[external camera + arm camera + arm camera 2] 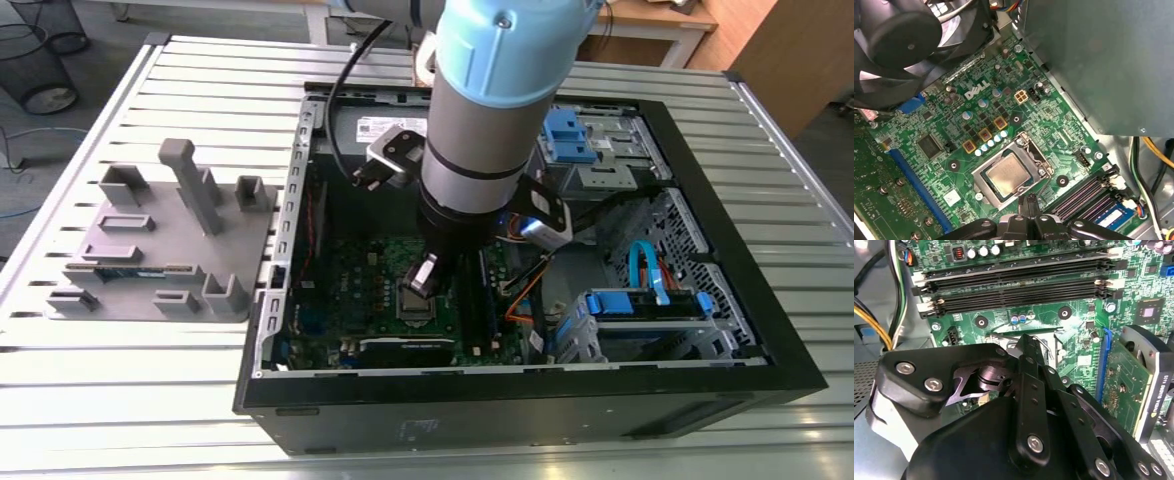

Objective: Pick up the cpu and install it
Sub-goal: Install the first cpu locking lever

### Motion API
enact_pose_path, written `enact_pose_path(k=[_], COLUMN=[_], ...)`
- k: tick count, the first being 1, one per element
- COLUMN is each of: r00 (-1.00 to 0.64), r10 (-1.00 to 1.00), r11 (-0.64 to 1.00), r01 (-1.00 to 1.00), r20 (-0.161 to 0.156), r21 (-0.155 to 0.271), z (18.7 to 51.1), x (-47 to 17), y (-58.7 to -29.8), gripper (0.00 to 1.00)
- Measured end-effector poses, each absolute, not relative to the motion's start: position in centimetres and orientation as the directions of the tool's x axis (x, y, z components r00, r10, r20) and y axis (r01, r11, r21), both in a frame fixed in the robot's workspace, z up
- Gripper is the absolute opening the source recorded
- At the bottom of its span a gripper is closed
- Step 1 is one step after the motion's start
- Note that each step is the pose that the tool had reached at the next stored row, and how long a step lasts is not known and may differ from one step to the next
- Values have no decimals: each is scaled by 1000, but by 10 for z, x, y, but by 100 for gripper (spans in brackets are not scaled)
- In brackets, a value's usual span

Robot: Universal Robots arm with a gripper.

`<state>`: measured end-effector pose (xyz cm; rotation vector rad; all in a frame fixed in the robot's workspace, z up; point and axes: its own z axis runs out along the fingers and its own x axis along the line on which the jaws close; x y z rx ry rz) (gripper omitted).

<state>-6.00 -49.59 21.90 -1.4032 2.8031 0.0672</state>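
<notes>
Hovering over the socket (1040,159), the tool (1029,201) is holding nothing, fingers (1029,375) drawn together — pushing on the seated cpu (1009,175), if skewed, would be risking bent contacts.

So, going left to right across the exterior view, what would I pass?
Grey tray → robot arm, reaching down into the open computer case → blue-fronted drive cage inside the case's right end.
</notes>
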Motion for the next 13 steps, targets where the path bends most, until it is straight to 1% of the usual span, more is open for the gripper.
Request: enact_pose_path(k=[13], r00=[-600], r10=[-800], r11=[600], r01=[-800], r20=[-11], r21=[25], z=[209], x=[-60], y=[-496], gripper=[11])
